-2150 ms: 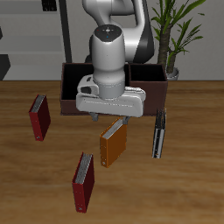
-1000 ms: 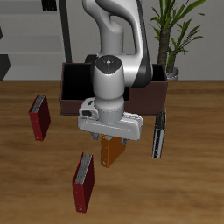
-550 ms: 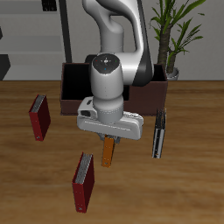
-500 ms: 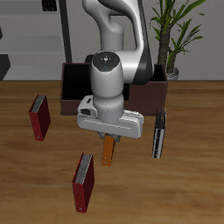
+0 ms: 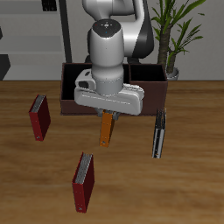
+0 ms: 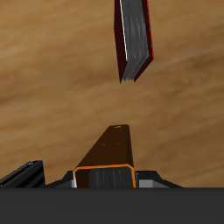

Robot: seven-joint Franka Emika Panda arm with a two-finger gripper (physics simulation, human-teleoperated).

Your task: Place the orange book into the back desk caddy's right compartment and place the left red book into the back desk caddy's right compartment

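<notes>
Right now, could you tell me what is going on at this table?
The Franka arm's gripper is shut on the orange book, which hangs upright above the table in front of the back desk caddy. Two red books stand on the wood nearer the front, and a black book lies beside the caddy.

Your orange book (image 5: 106, 130) hangs clear of the surface, on end, gripped at its top by the claw (image 5: 107, 112); in the wrist view its dark grey page edge (image 6: 105, 178) faces the camera. The left red book (image 5: 83, 182) stands upright at the surface's left side, grey pages showing. The back desk caddy (image 5: 68, 87) sits behind, dark brown and open-topped, mostly hidden by the arm.
</notes>
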